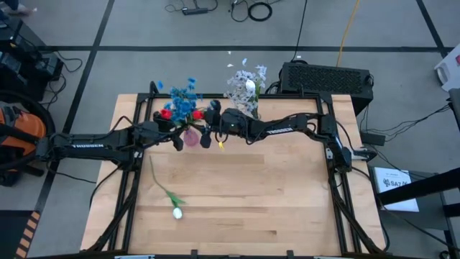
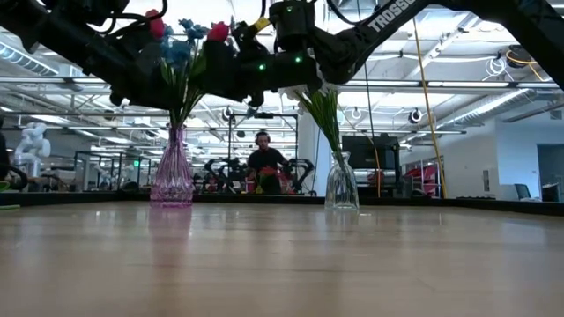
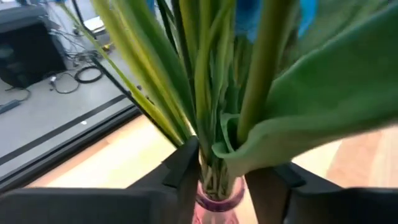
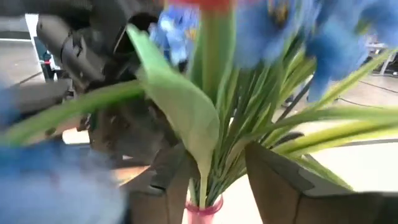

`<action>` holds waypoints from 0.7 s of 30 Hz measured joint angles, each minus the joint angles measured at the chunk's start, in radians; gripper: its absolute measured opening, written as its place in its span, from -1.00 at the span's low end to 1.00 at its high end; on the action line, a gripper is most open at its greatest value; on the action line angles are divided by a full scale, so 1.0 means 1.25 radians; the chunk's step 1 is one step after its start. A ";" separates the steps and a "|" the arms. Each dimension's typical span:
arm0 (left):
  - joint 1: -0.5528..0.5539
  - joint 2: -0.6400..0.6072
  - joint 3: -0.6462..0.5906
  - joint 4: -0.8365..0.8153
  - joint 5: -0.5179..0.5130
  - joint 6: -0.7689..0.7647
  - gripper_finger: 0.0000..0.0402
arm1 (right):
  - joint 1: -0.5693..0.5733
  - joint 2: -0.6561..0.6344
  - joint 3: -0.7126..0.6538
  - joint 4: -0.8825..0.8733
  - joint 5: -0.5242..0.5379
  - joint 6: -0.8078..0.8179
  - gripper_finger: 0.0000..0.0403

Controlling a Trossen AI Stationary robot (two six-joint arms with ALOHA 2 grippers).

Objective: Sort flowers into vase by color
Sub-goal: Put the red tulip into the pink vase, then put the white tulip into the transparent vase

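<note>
Wooden table (image 1: 287, 194) carries pink vase (image 1: 192, 137), clear vase (image 2: 341, 187), white tulip (image 1: 177, 212).

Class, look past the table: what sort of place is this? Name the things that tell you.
Probably a robotics lab or workshop in a large open hall: exposed ceiling beams, cables on a taped grey floor, and a person wearing headphones seated at a distant workstation.

Desk (image 2: 282, 264): you see pale wood running level across the lower frame.
Pink vase (image 2: 173, 172): stands upright at your left, ribbed, holding green stems.
Its flowers (image 2: 181, 48): blue clusters with red buds (image 2: 218, 32) on top.
Clear vase (image 2: 341, 185): stands upright right of centre, well apart from the pink one, green stems inside.
Arms (image 2: 264, 53): both dark arms meet at the pink vase's blooms; you cannot make out either gripper's fingers here.
Background: a person (image 2: 264, 163) sits between the vases, far behind.
</note>
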 joint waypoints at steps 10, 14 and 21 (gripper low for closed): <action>0.000 -0.026 0.000 -0.032 0.062 0.003 -0.22 | 0.000 -0.082 0.000 -0.159 0.004 -0.027 -0.02; 0.000 -0.054 0.019 -0.113 0.061 0.028 -0.21 | 0.000 -0.103 0.000 -0.230 0.003 -0.032 0.02; 0.000 -0.102 0.042 -0.164 0.046 0.029 -0.21 | -0.001 -0.141 0.000 -0.338 0.003 -0.049 0.03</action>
